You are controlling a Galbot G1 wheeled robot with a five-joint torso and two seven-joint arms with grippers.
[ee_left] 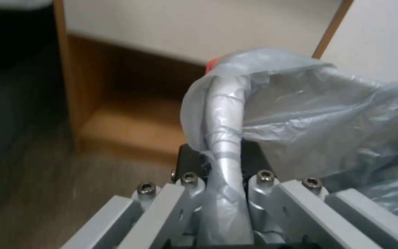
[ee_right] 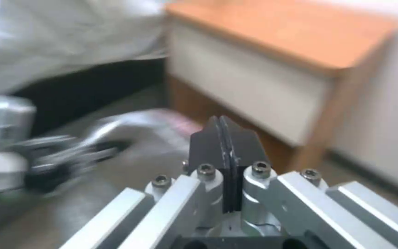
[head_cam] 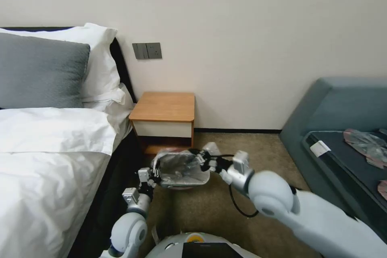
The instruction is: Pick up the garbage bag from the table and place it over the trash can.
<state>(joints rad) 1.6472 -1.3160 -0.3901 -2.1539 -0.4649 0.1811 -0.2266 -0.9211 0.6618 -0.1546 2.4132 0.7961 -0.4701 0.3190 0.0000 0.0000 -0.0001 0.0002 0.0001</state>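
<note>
The garbage bag [head_cam: 179,167], crinkly translucent grey, hangs spread open low over the carpet in front of the table [head_cam: 163,107]. My left gripper [head_cam: 155,176] is shut on the bag's left edge; in the left wrist view a bunched strip of the garbage bag [ee_left: 309,114] runs between the pads of that gripper [ee_left: 224,155]. My right gripper [head_cam: 201,157] is at the bag's right edge. In the right wrist view the right gripper [ee_right: 224,138] has its pads pressed together with no plastic showing between them. A pale rounded edge below the bag looks like the trash can [head_cam: 195,181], mostly hidden.
A bed [head_cam: 48,149] with white linen lies close on the left. A grey-blue sofa [head_cam: 338,129] on the right holds flat grey-pink plastic pieces [head_cam: 369,143]. Brown carpet [head_cam: 250,149] lies open between the table and sofa. The wall is just behind the table.
</note>
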